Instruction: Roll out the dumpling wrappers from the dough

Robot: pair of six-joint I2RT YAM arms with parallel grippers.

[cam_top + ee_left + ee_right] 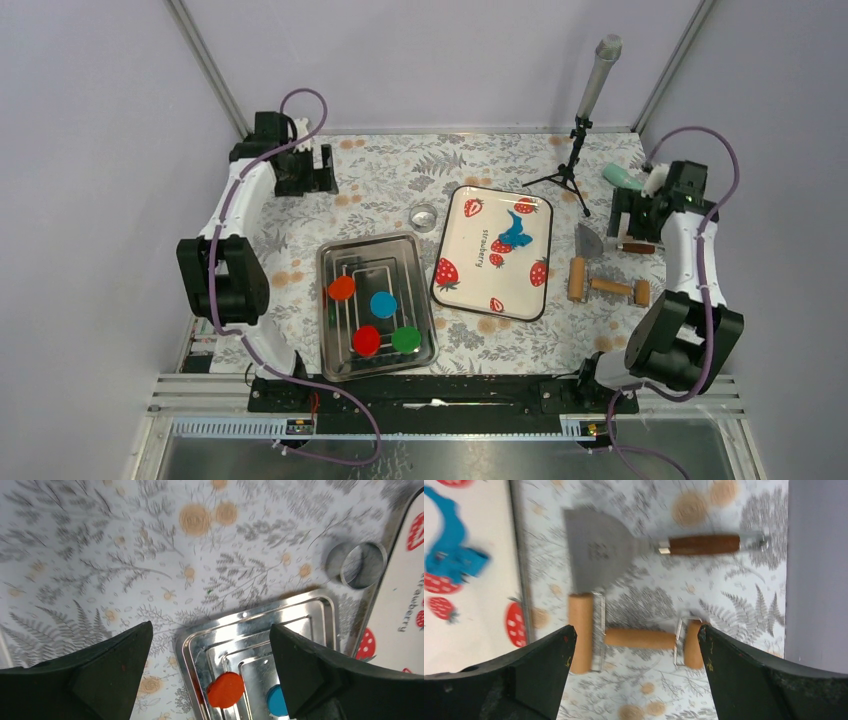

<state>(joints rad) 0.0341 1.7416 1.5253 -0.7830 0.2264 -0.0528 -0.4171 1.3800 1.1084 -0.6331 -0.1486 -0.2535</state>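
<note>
While four flat dough discs [373,311] lie in the steel tray [330,262] at lower centre, a ragged blue dough scrap [516,232] remains on the strawberry tray [470,280]. Right of it rests the roller [606,286]. Left gripper [210,650] and right gripper [636,650] gape, holding nothing.

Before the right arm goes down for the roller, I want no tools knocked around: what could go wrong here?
The scraper lies just beyond the wooden roller, so the open right gripper could nudge it while descending. The roller's wide head sits close to the strawberry tray edge; a push sideways might bump it. The roller may also roll away if gripped off-centre.
</note>
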